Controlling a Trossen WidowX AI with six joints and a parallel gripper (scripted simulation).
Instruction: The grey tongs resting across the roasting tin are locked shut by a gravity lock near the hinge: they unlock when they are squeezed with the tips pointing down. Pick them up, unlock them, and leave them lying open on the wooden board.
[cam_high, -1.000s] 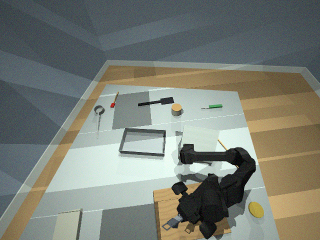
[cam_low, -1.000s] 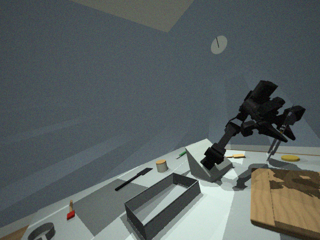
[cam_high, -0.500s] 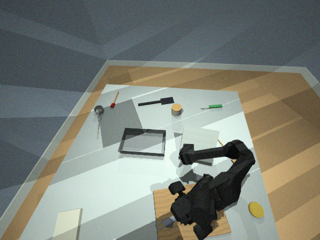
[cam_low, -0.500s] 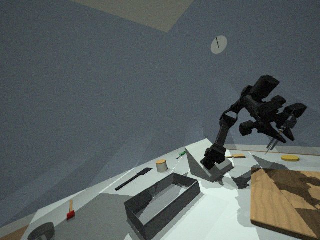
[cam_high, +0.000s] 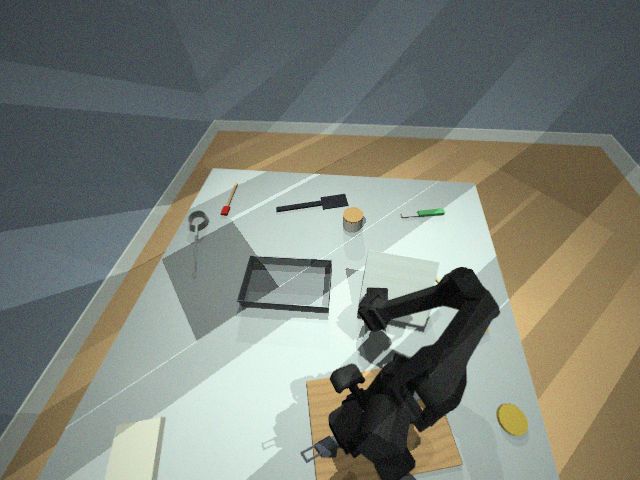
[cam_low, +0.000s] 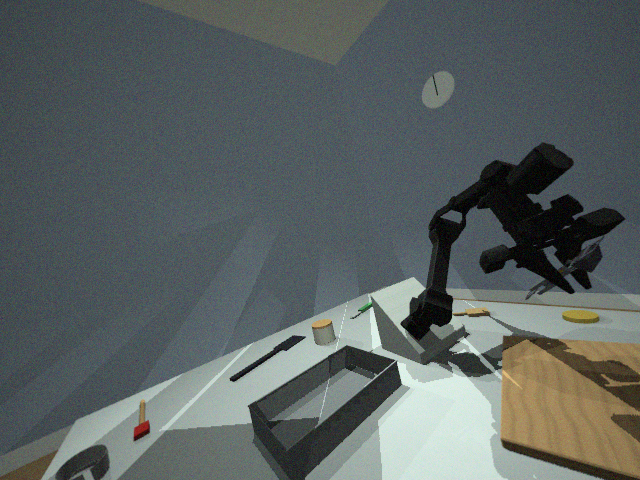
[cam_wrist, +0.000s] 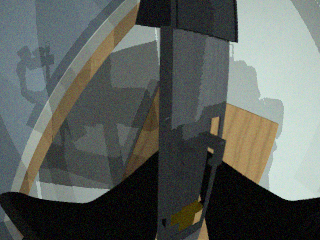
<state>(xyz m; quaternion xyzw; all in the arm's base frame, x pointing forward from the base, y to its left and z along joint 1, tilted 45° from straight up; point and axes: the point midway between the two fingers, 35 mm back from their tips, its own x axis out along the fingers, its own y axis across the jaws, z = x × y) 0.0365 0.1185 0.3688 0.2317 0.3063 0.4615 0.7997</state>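
The gripper (cam_low: 579, 287) (cam_wrist: 189, 162) is shut on the grey tongs (cam_high: 325, 447) (cam_low: 590, 257) (cam_wrist: 195, 75), high above the table near the wooden board (cam_high: 320, 408) (cam_low: 558, 408) (cam_wrist: 252, 137). The tongs are tilted, with a broad dark end on the upper right and thin bars on the lower left in the exterior view. In the wrist view they run up the middle between the black fingers, with a yellow piece low on them. I cannot tell whether the lock is engaged. The dark roasting tin (cam_high: 284, 307) (cam_low: 341, 423) has no tongs across it.
A pale wedge (cam_high: 403, 271) (cam_low: 403, 310) stands by the arm's base. A yellow disc (cam_high: 511, 419) (cam_low: 580, 316) lies beyond the board. A black spatula (cam_high: 334, 201) (cam_low: 289, 343) and an orange-lidded jar (cam_high: 353, 222) (cam_low: 324, 333) are behind the tin. A cream block (cam_high: 133, 449) is at the front left.
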